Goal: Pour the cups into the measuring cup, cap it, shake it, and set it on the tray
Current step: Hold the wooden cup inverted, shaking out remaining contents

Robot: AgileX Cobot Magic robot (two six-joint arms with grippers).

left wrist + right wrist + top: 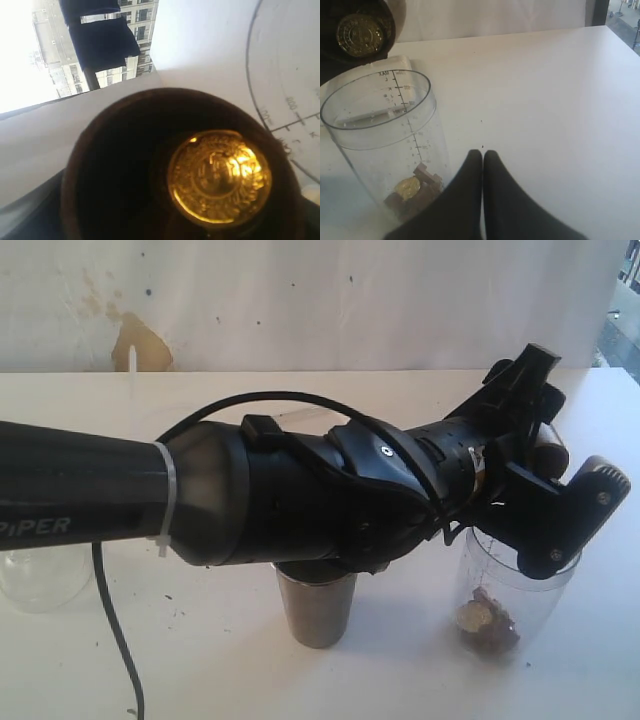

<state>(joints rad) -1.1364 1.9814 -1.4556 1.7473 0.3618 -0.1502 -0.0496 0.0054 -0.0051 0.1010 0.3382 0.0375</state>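
Observation:
My left gripper (pixel 548 462) is shut on the small brown wooden cup (pixel 551 454), holding it tipped just above the clear measuring cup (pixel 515 590). In the left wrist view the wooden cup (pixel 125 165) fills the frame, with a gold coin (pixel 220 176) lying inside it. The measuring cup (pixel 385 140) stands upright and uncapped, with a gold coin and brown blocks (pixel 415 187) at its bottom. The steel tumbler (pixel 318 605) stands upright under the left arm. My right gripper (pixel 482 156) is shut and empty, well over the table beside the measuring cup. A corner of the white tray (pixel 402 62) shows behind the measuring cup.
A frosted plastic tub (pixel 40 580) stands at the left of the exterior view. The black left arm (pixel 200 495) spans most of that view, with a cable (pixel 120 640) hanging from it. A white wall (pixel 320 300) backs the white table (pixel 545 90).

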